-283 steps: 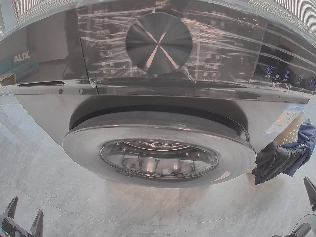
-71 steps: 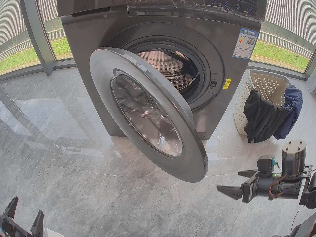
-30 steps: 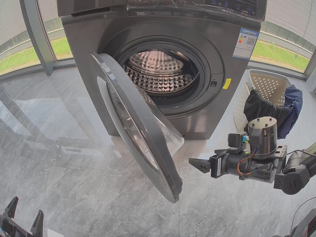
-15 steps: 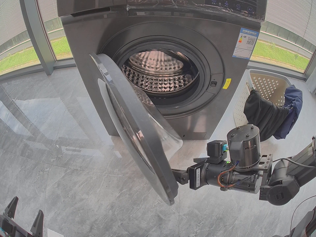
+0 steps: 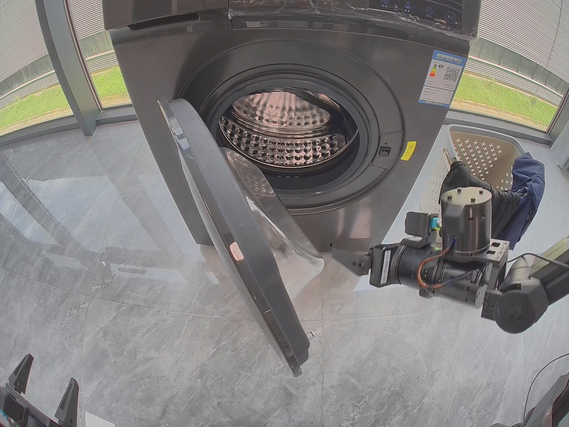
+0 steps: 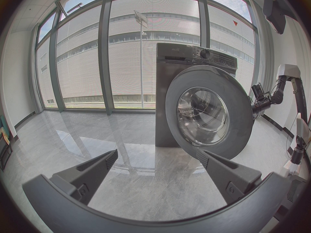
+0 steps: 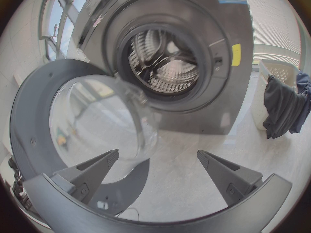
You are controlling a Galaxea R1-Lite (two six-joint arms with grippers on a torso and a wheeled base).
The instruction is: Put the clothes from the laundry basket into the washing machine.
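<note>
Wider open than a moment ago, the washing machine shows its door edge-on to me, drum exposed. Just beside it on my right, the laundry basket has the clothes draped over its rim. My right claw hangs open and empty by the door glass, and my left claw, low down, is open too.

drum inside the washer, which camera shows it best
The head view: the drum faces the camera squarely, its perforated wall plain, with no clothes visible inside. The right wrist view shows the drum too, but at a slant. In the left wrist view the open door stands in front of it.
</note>
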